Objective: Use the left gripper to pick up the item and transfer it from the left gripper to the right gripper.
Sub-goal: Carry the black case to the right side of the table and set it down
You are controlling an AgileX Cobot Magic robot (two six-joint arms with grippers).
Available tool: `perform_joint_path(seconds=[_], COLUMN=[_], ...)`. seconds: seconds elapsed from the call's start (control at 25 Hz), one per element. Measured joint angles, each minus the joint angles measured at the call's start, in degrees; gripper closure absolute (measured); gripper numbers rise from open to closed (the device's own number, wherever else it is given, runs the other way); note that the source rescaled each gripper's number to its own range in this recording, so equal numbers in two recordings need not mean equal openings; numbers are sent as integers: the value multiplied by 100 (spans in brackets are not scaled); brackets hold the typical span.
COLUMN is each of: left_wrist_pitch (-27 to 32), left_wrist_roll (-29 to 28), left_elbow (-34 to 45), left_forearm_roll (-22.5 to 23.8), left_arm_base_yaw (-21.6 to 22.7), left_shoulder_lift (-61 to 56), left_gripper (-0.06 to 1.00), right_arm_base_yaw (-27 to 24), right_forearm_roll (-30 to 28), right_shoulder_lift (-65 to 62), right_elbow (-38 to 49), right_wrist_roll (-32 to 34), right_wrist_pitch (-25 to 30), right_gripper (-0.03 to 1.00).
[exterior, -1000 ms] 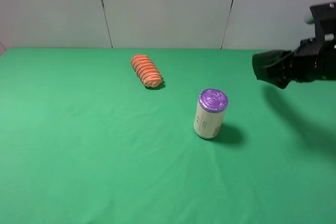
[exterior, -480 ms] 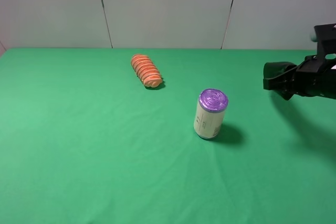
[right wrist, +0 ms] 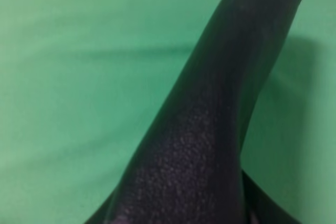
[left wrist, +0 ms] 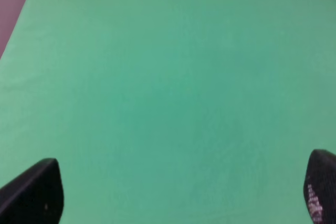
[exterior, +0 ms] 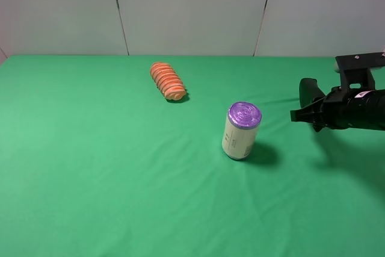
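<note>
The black leather-like glasses case (exterior: 307, 102) sticks out of my right gripper (exterior: 325, 112) at the right side of the green table, held a little above the cloth. In the right wrist view the case's grained black surface (right wrist: 210, 129) runs up the middle of the frame, so the jaws are hidden there. My left gripper (left wrist: 177, 192) shows only in the left wrist view. Its two black fingertips (left wrist: 34, 192) stand wide apart over bare green cloth, with nothing between them. The left arm is out of the exterior high view.
A cream can with a purple top (exterior: 242, 130) stands upright left of the right gripper. An orange ridged bread-like piece (exterior: 166, 80) lies further back towards the middle. The cloth's edge (left wrist: 13, 3) shows in the left wrist view. A grey panel wall stands behind.
The right arm has dropped lower with the case and swung it, so the case now points towards the back of the table and looks narrower. The can and the bread piece have not moved.
</note>
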Motion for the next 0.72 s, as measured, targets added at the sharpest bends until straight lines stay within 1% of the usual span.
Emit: perform_joint_path(seconds=[0.4,0.44,0.48,0.52,0.56,0.6,0.64,0.72], left_wrist_pitch=[0,0,0,0,0,0,0,0], left_wrist_roll=[0,0,0,0,0,0,0,0], left_elbow=[0,0,0,0,0,0,0,0], left_forearm_roll=[0,0,0,0,0,0,0,0], left_arm_base_yaw=[0,0,0,0,0,0,0,0], left_shoulder_lift=[0,0,0,0,0,0,0,0], left_gripper=[19,19,19,19,19,19,19,19], right_arm_base_yaw=[0,0,0,0,0,0,0,0], right_forearm_roll=[-5,-5,1,1,1,12,31,89], right_shoulder_lift=[57,57,57,57,57,57,57,57], right_elbow=[0,0,0,0,0,0,0,0], right_wrist_roll=[5,10,23,24,24,35,49,86], right_wrist_pitch=[173,226,345,459,564,657,755,912], right_gripper=[97,91,75,55,32,17,9,1])
